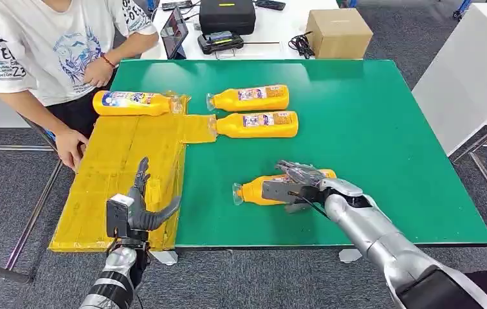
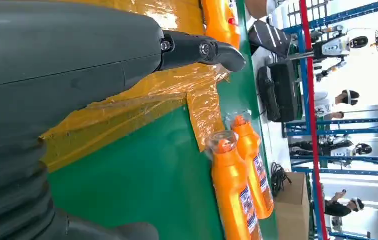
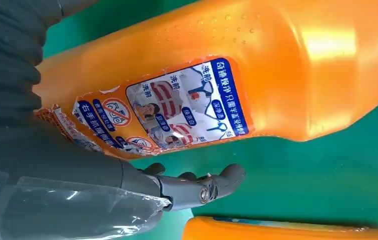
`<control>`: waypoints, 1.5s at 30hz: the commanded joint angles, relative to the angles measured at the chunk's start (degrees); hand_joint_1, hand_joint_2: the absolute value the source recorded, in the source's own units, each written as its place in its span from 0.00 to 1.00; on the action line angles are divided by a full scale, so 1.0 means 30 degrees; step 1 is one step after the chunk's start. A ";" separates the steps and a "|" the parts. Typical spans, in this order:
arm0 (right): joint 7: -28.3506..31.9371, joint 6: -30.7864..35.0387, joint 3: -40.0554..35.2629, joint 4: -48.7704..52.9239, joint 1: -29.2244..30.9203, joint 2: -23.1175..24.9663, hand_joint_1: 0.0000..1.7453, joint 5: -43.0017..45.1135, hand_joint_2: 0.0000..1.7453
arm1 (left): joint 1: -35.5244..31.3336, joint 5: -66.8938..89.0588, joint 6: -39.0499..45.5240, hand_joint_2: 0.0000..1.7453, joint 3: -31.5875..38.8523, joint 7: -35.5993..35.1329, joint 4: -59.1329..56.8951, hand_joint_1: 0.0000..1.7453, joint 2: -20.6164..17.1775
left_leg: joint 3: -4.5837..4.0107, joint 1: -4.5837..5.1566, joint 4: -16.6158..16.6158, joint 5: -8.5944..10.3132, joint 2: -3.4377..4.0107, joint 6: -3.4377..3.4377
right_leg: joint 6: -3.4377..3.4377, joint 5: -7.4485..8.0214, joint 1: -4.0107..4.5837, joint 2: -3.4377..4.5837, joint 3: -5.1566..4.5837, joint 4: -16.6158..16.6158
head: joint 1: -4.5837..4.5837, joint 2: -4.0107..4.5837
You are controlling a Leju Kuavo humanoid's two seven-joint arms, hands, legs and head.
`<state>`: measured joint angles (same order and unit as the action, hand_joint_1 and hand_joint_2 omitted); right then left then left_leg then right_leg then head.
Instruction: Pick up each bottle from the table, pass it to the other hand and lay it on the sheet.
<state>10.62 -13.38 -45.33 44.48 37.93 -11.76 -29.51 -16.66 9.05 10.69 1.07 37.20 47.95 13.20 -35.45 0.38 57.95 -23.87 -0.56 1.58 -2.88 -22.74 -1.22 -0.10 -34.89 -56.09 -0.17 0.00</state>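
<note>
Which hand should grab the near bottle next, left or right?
Right. The right hand is already over the nearest bottle, fingers draped across it. The left hand is open above the yellow sheet, well away from it.

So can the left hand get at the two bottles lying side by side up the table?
Probably not from here. The left hand hovers open over the yellow sheet at the near edge; the two bottles lie well beyond it. Nothing blocks the way.

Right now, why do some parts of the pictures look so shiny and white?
Left wrist view: the room behind the table is washed out white, and the sheet glints like wrinkled plastic. Right wrist view: a bright glare patch sits on the bottle. Head view: even light, soft shadow under the right hand.
</note>
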 commanded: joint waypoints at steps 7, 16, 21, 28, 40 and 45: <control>0.0009 -0.0149 -0.0760 -0.1003 0.0813 -0.0066 0.00 0.0007 1.00 | -0.0785 -0.0027 0.0009 1.00 -0.0246 -0.0104 -0.1165 0.00 -0.0189 | 0.0085 -0.0031 0.0006 -0.0043 0.0010 -0.0039 | 0.0049 -0.0036 0.0035 -0.0003 0.0093 0.0009 | 0.0000 0.0000; -0.1620 -0.5061 -0.3683 0.1408 0.3910 -0.3607 1.00 0.1831 1.00 | -0.0879 -0.1023 -0.0525 1.00 -0.0020 0.0056 -0.1463 0.00 0.0275 | -0.0014 0.0011 0.0069 -0.0035 -0.0003 -0.0019 | 0.0028 -0.0040 -0.0007 -0.0016 -0.0010 -0.0070 | 0.0000 0.0000; -0.2095 -0.4448 -0.4552 0.1911 0.3754 -0.3918 1.00 0.2681 1.00 | -0.0883 -0.1241 -0.0554 1.00 -0.0135 -0.0003 -0.1482 0.00 0.0198 | 0.0024 -0.0006 0.0047 -0.0013 -0.0086 0.0012 | 0.0015 -0.0023 0.0007 -0.0086 0.0067 -0.0009 | 0.0007 0.0000; -0.2307 -0.3934 -0.5229 0.2201 0.3751 -0.4223 1.00 0.3312 1.00 | -0.0932 -0.1288 -0.0628 1.00 -0.0196 -0.0063 -0.1555 0.00 0.0170 | 0.0024 0.0010 0.0029 -0.0009 -0.0077 0.0004 | 0.0013 -0.0011 -0.0009 -0.0072 0.0055 -0.0013 | -0.0015 0.0000; -0.1936 -0.1313 -0.4691 0.2529 0.2210 -0.3955 1.00 0.4201 1.00 | -0.0905 -0.1322 -0.0582 1.00 -0.0217 -0.0043 -0.1439 0.00 0.0199 | 0.0059 -0.0015 0.0021 -0.0022 -0.0069 0.0005 | 0.0012 -0.0014 0.0017 -0.0073 0.0102 0.0016 | 0.0007 0.0000; -0.1061 0.1340 -0.2299 0.3142 0.0327 -0.3246 1.00 0.4311 1.00 | -0.0737 -0.1306 -0.0582 1.00 -0.0202 -0.0043 -0.1137 0.00 0.0246 | 0.0044 0.0003 0.0016 -0.0015 -0.0060 0.0008 | 0.0007 -0.0009 -0.0001 -0.0063 0.0079 0.0009 | -0.0007 0.0000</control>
<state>4.72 -17.83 -57.35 51.76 44.03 -23.80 -16.98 -17.30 5.29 8.90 1.07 37.24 46.69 14.12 -35.57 0.46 57.99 -23.78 -0.82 1.73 -3.01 -22.66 -1.32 -0.33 -34.91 -56.09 -0.20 0.00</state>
